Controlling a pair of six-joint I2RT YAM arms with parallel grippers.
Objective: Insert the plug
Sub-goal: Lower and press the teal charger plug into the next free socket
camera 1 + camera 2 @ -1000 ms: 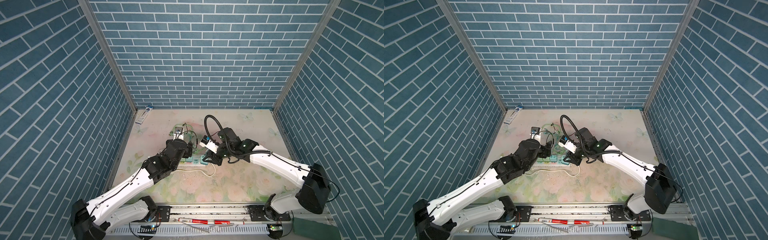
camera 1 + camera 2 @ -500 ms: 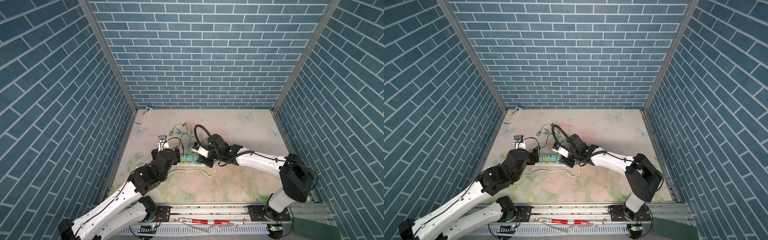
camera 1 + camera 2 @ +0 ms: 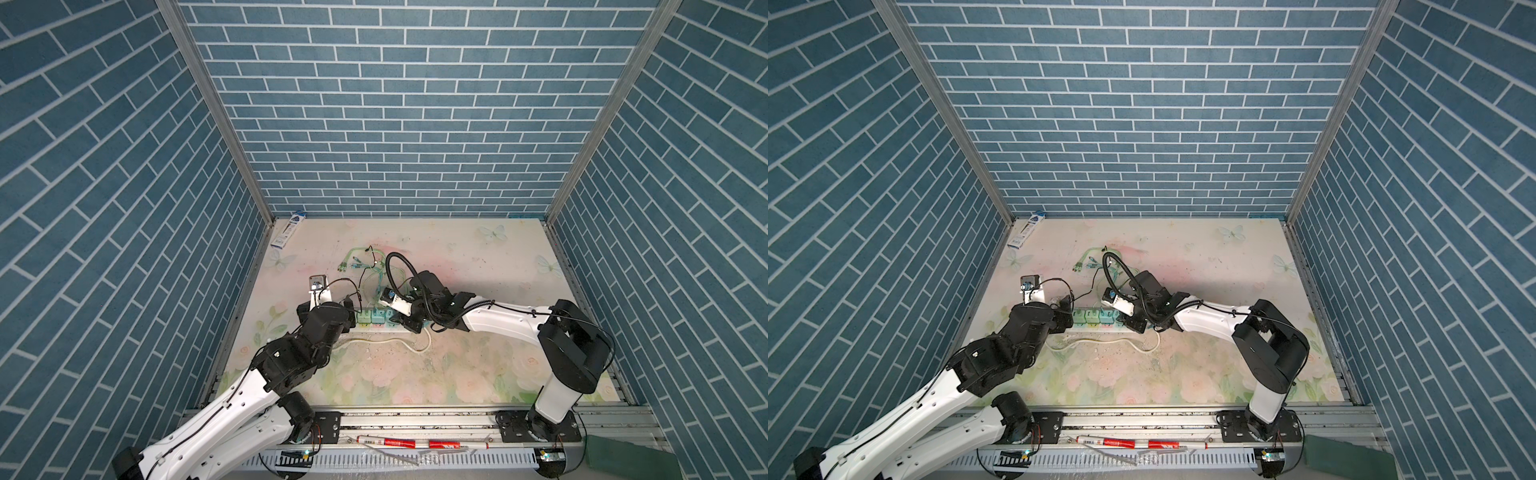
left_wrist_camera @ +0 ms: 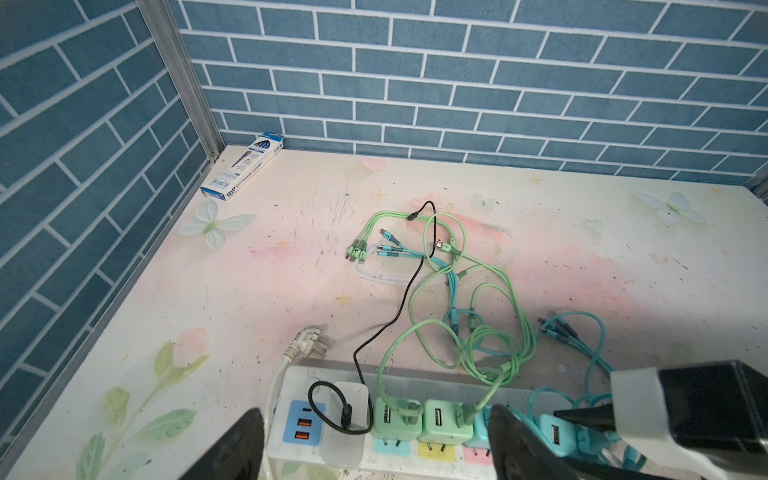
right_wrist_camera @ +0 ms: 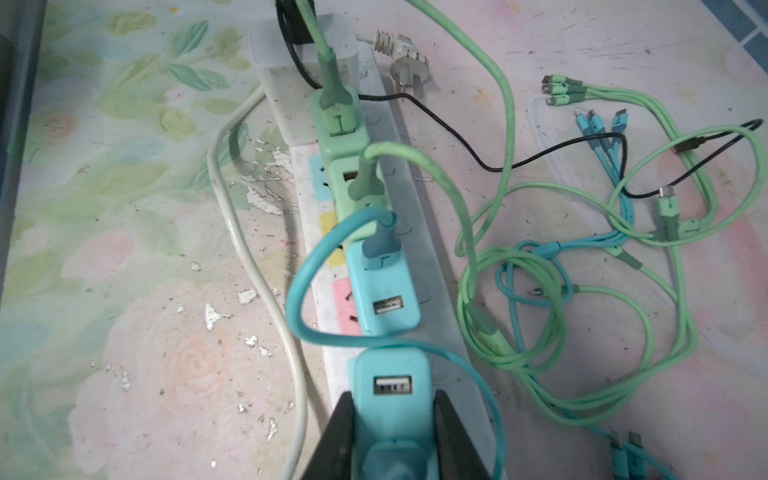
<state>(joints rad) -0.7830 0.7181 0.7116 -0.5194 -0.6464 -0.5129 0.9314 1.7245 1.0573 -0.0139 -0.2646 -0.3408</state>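
Floral tabletop [image 3: 478, 374]; cables [image 5: 492, 345] crowd strip [image 5: 428, 257]; right pincer [image 5: 392, 401] clamps plug [image 5: 395, 419]; left pincer [image 4: 376, 411] gapes.

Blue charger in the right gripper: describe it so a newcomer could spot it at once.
On the floral table lies a white power strip carrying a row of chargers. The blue charger sits at the row's end nearest the right arm; unlike its neighbours, it is clamped in the right gripper.

Even bright light, soft shadows; wrist views w/ edge distortion, blurry foreground.
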